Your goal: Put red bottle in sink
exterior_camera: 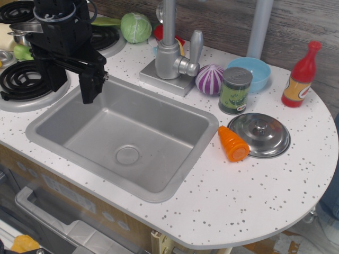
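One red bottle [301, 76] stands upright on the countertop [254, 185] at the 2 o'clock edge, well apart from the sink [127, 140], while the black gripper [90, 84] hangs over the basin's 10 o'clock corner, jaw state indeterminate.

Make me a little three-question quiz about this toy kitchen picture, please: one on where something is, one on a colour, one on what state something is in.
1. Where is the red bottle?
A. in the sink
B. upright on the countertop's far right
C. on the stove

2. What colour is the bowl behind the green can?
A. blue
B. yellow
C. black

3. What does the sink hold?
A. the carrot toy
B. nothing
C. the metal lid

Answers: 1 B, it stands on the countertop near the right edge. 2 A, its rim is light blue. 3 B, only the bare drain shows; the carrot toy and metal lid lie on the countertop.
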`<state>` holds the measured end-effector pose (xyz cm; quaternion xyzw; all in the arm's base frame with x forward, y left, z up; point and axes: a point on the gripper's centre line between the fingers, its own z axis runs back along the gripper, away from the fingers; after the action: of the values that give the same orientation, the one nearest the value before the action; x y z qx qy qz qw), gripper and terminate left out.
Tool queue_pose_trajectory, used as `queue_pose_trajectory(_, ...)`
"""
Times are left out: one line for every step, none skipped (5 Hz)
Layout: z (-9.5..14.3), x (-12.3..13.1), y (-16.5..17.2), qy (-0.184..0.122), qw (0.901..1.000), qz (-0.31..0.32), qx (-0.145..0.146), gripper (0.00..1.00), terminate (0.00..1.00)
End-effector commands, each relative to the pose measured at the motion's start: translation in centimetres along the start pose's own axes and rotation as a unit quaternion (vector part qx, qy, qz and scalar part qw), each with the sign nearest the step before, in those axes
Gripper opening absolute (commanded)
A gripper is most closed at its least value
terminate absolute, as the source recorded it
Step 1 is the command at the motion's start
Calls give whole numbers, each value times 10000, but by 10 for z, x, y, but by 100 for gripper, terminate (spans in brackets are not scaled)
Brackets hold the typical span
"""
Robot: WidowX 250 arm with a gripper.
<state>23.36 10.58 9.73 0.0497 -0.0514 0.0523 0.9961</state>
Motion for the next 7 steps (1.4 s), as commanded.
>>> queue_pose_trajectory(0,0,0,0,10000,0,0,100,0)
queue_pose_trajectory(10,13,-27,22,9992,359,154,100,0)
queue_pose_trajectory(22,32,-54,-192,9986,462,151,100,0)
queue_pose_trajectory(36,47,-89,-429,9982,418,19,100,0)
queue_pose_trajectory(46,66,-121,-547,9979,75,-334,100,0)
queue_pose_trajectory(53,89,-149,-848,9953,-236,-392,100,0)
queue_pose_trajectory(60,114,-175,-982,9932,-457,-439,100,0)
